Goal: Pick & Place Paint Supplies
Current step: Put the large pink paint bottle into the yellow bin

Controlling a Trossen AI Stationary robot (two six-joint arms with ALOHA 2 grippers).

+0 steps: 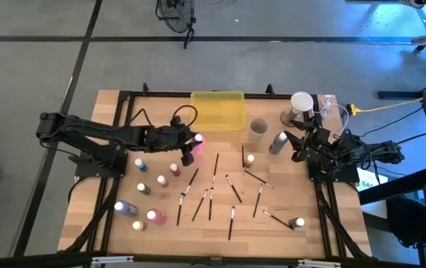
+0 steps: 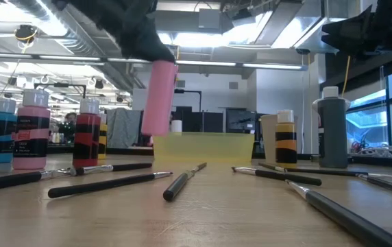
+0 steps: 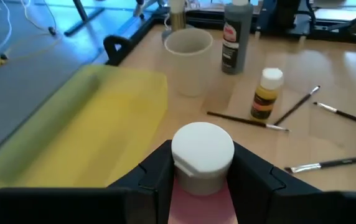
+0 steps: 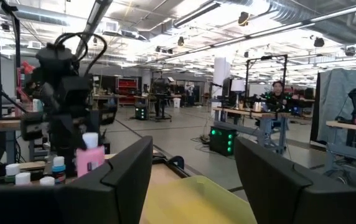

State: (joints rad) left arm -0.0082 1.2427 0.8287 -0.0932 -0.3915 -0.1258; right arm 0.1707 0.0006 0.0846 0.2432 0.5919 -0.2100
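Note:
My left gripper (image 1: 188, 144) is shut on a pink paint bottle (image 2: 158, 97) with a white cap (image 3: 201, 149). It holds the bottle above the table, just in front of the translucent yellow tray (image 1: 217, 110). Several more paint bottles (image 1: 140, 164) stand upright on the left half of the table. Thin dark paintbrushes (image 1: 211, 195) lie scattered flat across the middle. My right gripper (image 4: 193, 168) waits open at the table's right edge, raised and holding nothing. My left gripper pinches the pink bottle's upper body just under the cap (image 3: 198, 186), between its two fingers (image 3: 156, 177). The fingers reach in from the table's left, slanting down. The bottle hangs nearly upright with its cap up, lifted clear of the table.
A grey-beige cup (image 1: 258, 128), a tall grey bottle (image 1: 278, 143) and a small yellow bottle (image 1: 249, 158) stand to the right of the tray. A white-lidded container (image 1: 300, 104) sits at the far right corner. Another small bottle (image 1: 298, 222) stands near the front right.

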